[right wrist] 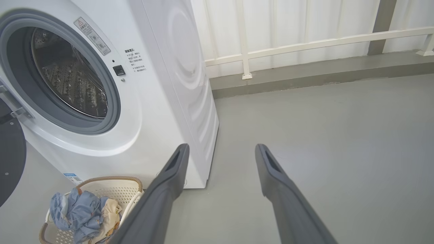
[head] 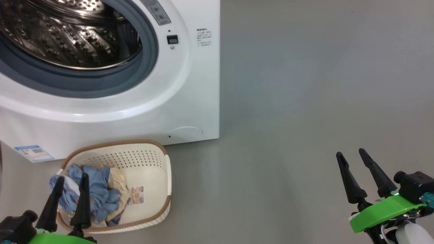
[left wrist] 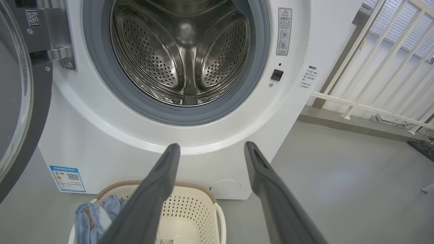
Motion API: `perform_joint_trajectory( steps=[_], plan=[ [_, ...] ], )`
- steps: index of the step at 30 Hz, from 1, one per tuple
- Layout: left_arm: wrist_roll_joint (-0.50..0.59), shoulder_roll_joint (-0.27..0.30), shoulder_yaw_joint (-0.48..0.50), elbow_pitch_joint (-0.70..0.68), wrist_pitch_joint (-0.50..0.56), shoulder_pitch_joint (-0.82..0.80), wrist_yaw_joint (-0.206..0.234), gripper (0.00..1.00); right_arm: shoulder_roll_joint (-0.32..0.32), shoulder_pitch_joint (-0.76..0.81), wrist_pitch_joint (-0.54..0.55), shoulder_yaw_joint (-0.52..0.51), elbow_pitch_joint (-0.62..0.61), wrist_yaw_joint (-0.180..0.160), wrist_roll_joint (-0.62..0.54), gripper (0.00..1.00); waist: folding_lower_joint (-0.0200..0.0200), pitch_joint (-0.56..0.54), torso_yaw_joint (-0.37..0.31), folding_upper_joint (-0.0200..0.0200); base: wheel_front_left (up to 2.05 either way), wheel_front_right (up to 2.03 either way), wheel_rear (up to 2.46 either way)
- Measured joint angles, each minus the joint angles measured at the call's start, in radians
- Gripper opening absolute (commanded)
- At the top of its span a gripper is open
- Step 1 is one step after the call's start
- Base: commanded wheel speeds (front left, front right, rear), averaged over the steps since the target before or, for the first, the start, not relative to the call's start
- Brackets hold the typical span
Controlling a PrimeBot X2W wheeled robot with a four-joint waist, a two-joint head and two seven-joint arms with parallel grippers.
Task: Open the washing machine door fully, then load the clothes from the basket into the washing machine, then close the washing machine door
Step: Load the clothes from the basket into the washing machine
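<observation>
The white washing machine (head: 190,101) fills the upper left of the head view, its steel drum (left wrist: 183,57) bare inside the grey gasket. Its door (left wrist: 17,101) is swung wide open at the left edge of the left wrist view. On the floor before it sits the cream basket (head: 149,169), holding the blue and beige clothes (head: 98,193) in its left half. My left gripper (head: 72,181) hovers open over the clothes, nothing between its fingers. Far right over bare floor, my right gripper (head: 351,154) is open and empty.
Grey floor (head: 305,101) stretches to the right of the machine. A white railing (right wrist: 305,44) and low kerb run along the back wall behind it. The basket (right wrist: 112,189) stands close against the machine's front.
</observation>
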Motion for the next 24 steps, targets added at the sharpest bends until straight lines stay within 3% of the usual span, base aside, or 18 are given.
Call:
perform_joint_trajectory(
  steps=[11, 24],
  plan=[
    [0.003, 0.007, 0.0, -0.002, 0.0, -0.001, 0.0, 1.0, 0.005, -0.001, 0.0, 0.003, -0.003, 0.0, 0.0, 1.0, 0.0001, 0.008, 0.003, 0.0, 1.08, -1.68, 0.6],
    [0.014, 0.0, 0.004, 0.007, 0.0, -0.009, 0.0, 1.0, 0.007, -0.002, 0.0, 0.003, -0.004, 0.0, 0.0, 1.0, 0.0, 0.028, 0.003, 0.0, 0.22, -0.22, 0.0]
  ],
)
